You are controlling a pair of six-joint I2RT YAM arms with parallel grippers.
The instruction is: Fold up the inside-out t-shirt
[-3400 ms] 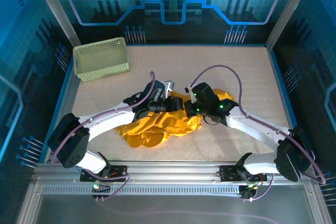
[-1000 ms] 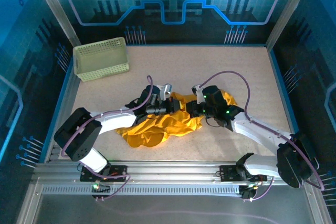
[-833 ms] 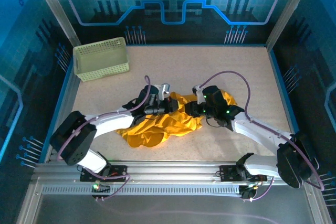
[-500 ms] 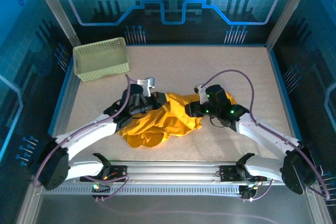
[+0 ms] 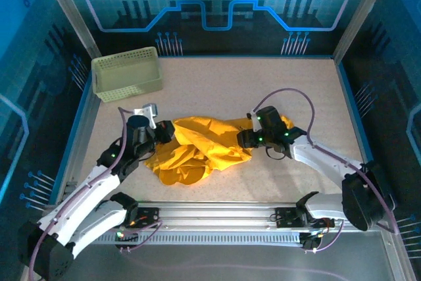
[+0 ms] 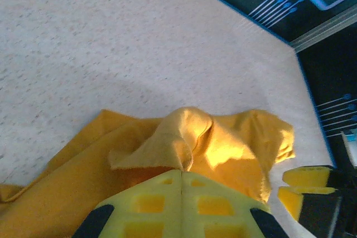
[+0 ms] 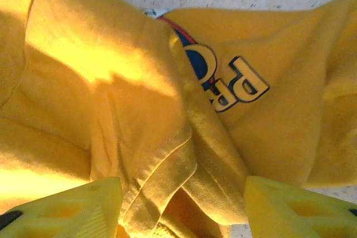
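Beige and speckled, the table was the biggest thing we saw. In the middle of it lay the t-shirt, bunched up in a heap, a bit nearer to us than to the far wall. We thought it would be soft, light and floppy, so it would sag if we held it in just one spot. We thought the best places to hold it were two corners or the hem, one for each arm, so it could be pulled flat. It was mustard yellow, with deep wrinkles. Far off to the left stood a pale green basket, well apart from the cloth. The left gripper sat at the left edge of the heap, squeezed tight on a little ridge of yellow cloth. The right gripper was at the right side, its fingers spread apart with a fold lying between them, holding nothing. Smallest of all, we saw pale yellow letters with dark blue outlines on the cloth.
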